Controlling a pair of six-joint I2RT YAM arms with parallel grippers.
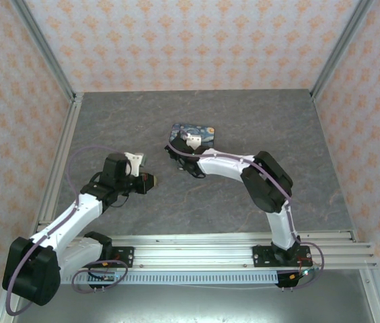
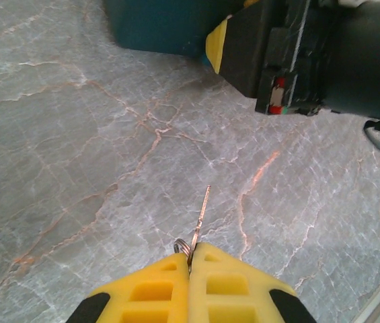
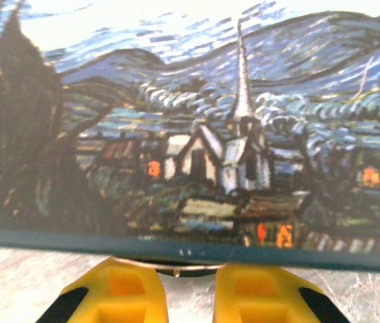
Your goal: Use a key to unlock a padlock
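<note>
On marbled table (image 2: 55,134), left jaws pinch key (image 2: 203,208); right jaws narrowly flank blurred silvery sliver (image 3: 176,268).

Looked like a robotics lab test cell, not anybody's home

Two arms, left (image 1: 68,219) and right (image 1: 274,185), were bolted to an aluminium rail (image 1: 196,252) at the near edge of a grey marble-look surface (image 1: 142,114), boxed in by bare aluminium posts (image 1: 45,50) and panels (image 1: 190,40) papered in an orange floral pattern. Purple cables (image 1: 90,148) looped off the arms. Wallpaper said cozy, the framing and hardware said lab rig.
</note>
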